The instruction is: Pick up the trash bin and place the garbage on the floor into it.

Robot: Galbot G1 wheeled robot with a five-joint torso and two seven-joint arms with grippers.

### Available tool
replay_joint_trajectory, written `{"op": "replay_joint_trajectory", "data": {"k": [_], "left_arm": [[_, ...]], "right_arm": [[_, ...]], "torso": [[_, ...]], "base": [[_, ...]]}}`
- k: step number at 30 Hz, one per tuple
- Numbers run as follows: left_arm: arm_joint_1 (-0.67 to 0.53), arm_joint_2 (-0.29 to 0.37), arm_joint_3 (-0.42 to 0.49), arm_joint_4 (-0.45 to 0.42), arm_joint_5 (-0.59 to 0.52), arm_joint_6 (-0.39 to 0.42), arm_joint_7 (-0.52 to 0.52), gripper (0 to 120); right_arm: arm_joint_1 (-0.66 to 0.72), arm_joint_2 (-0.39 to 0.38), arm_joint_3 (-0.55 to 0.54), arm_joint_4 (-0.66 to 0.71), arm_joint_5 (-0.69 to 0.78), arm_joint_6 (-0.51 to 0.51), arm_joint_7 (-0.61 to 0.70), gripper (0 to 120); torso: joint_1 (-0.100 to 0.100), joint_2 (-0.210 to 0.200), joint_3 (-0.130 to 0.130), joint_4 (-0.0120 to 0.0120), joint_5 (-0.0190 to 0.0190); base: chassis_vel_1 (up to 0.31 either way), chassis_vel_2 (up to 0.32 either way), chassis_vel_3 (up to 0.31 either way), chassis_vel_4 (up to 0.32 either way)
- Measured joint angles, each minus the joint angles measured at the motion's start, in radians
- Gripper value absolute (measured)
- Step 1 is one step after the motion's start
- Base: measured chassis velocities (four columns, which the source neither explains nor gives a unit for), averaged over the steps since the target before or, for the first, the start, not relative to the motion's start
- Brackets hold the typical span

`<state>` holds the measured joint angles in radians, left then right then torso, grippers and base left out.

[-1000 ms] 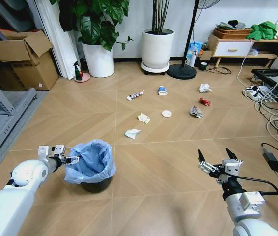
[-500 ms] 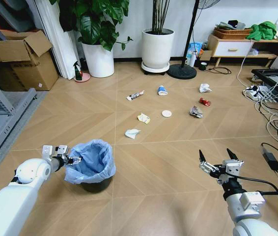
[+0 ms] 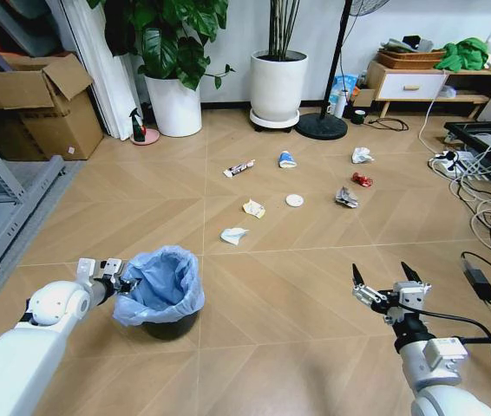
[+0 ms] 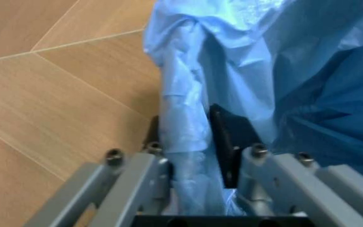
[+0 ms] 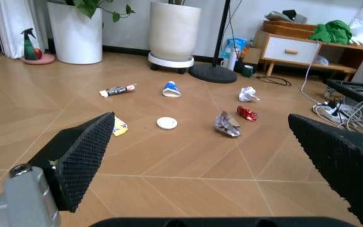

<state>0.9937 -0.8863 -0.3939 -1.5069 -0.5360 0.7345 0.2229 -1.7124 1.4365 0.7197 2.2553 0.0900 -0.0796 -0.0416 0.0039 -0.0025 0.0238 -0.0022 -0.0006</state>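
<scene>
The trash bin (image 3: 160, 288), black with a crinkled light blue liner, stands on the wood floor at the near left. My left gripper (image 3: 125, 282) is at its left rim, shut on the liner-covered edge; in the left wrist view a fold of blue liner (image 4: 185, 142) sits between the black pads (image 4: 229, 137). The garbage lies scattered farther out: a white tube (image 3: 238, 167), a blue-white paper cup, a white lid (image 3: 294, 200), paper wads (image 3: 233, 234), a red packet (image 3: 362, 179) and a silver packet (image 3: 346, 198). My right gripper (image 3: 387, 277) hovers open at the near right, empty.
Two white plant pots (image 3: 174, 106) (image 3: 278, 85) and a fan base (image 3: 321, 126) stand at the back. A cardboard box (image 3: 33, 104) and a metal rack (image 3: 3, 208) line the left. Cables and a power strip (image 3: 454, 161) crowd the right side.
My left gripper has edged a little onto the bin's rim and its wrist has shifted slightly. The right arm and the litter have not moved.
</scene>
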Motion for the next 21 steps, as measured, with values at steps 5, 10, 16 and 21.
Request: {"op": "replay_joint_trajectory", "data": {"k": [5,10,16,21], "left_arm": [[0.005,0.0,-0.001,-0.002,0.001,-0.001,0.002,0],[0.008,-0.001,-0.001,-0.008,-0.001,-0.001,-0.01,0],[0.023,-0.013,-0.023,-0.03,-0.028,0.002,-0.06,0],[0.046,-0.042,-0.069,-0.078,-0.085,-0.008,-0.131,0]], "right_arm": [[0.0,0.0,0.001,0.0,0.0,0.0,0.002,100],[0.003,-0.001,0.001,0.0,0.001,0.0,0.006,100],[0.01,-0.004,0.004,0.002,0.017,-0.007,0.016,100],[0.033,-0.015,0.013,0.005,0.042,-0.029,0.03,100]], "torso": [[0.0,0.0,0.0,0.0001,0.0001],[0.0,0.0,0.0,-0.0001,-0.0003],[0.0,0.0,0.0,-0.0001,-0.001],[0.0,0.0,0.0,0.0001,-0.0006]], "base": [[0.0,0.0,0.0,0.0],[0.0,0.0,0.0,0.0],[0.0,0.0,0.0,0.0],[0.0,0.0,0.0,0.0]]}}
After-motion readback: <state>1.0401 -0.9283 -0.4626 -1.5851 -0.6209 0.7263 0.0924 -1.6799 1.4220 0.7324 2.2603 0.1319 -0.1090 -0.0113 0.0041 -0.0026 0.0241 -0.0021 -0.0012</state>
